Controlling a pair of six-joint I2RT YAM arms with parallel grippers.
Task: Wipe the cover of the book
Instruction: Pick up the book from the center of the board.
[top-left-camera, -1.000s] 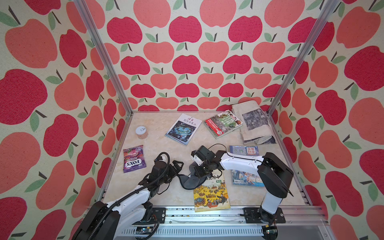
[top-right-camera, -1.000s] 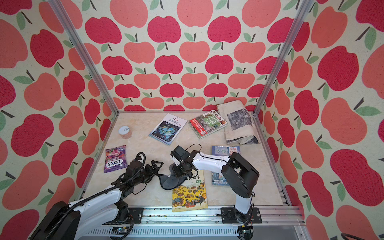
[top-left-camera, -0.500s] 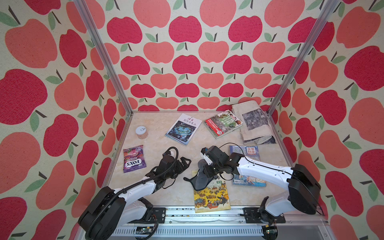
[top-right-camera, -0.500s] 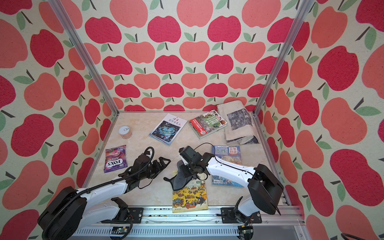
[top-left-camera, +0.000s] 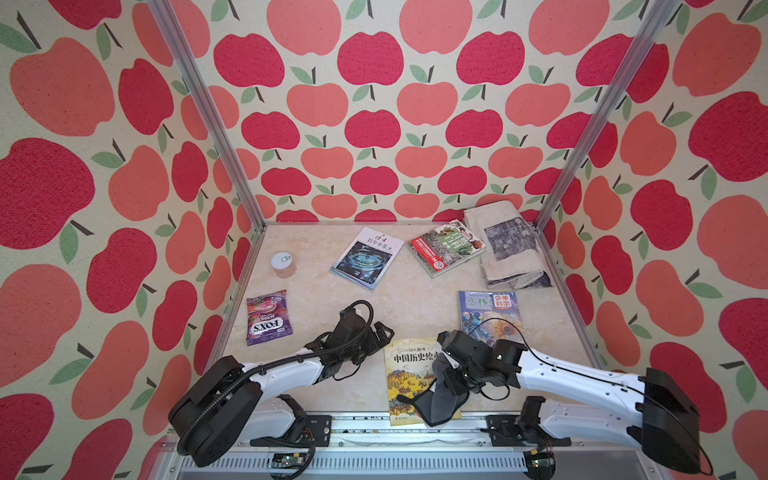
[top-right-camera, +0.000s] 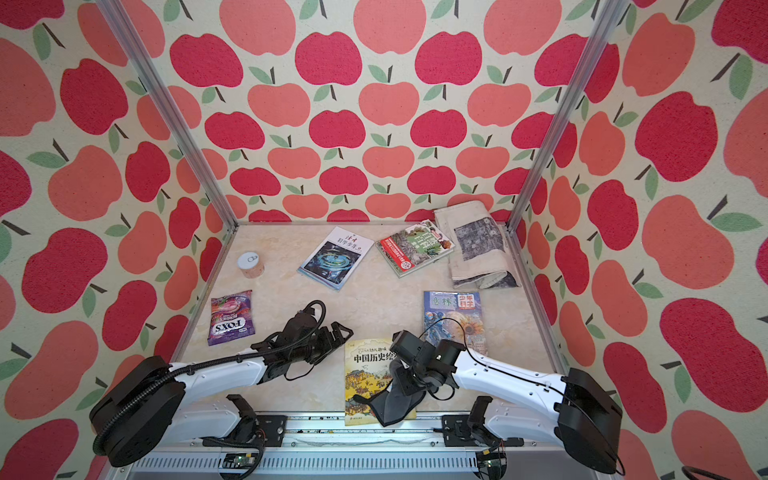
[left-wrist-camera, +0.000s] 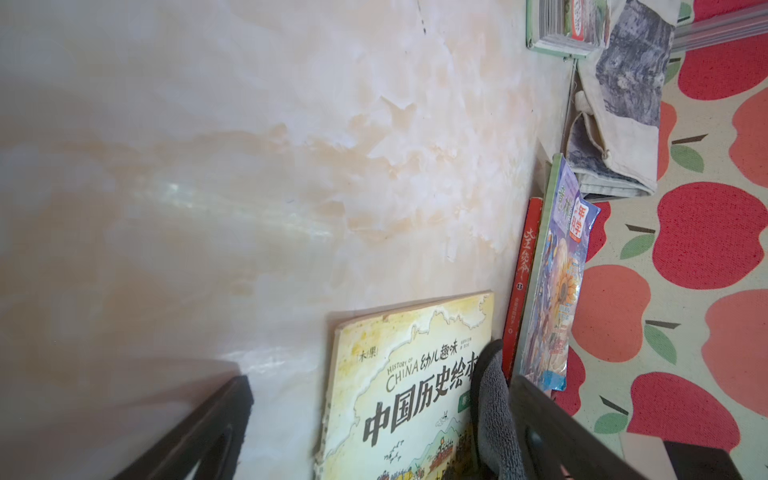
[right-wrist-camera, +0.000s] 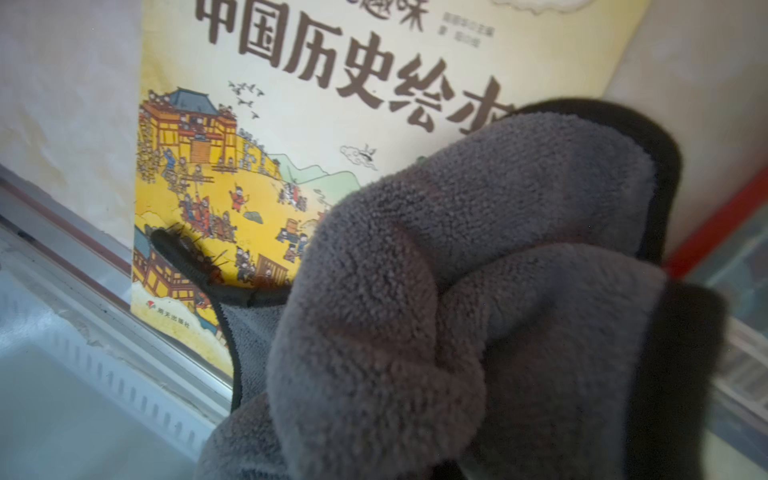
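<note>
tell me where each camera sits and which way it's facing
Top views: high over the arm bases, looking down on the table; both arms, open left gripper, right gripper shut on grey cloth.
Left wrist: low, facing across table to yellow book; own fingers show.
Right wrist: close over grey cloth and yellow book; fingers hidden.
Shared: all show yellow book, grey cloth.

The cloth (top-left-camera: 440, 409) lies on the front book (top-left-camera: 409, 374), the snack bag (top-left-camera: 268, 318) well left.

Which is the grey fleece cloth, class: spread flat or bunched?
Bunched: the grey fleece cloth hangs in rounded folds from the right gripper over the yellow picture book.
</note>
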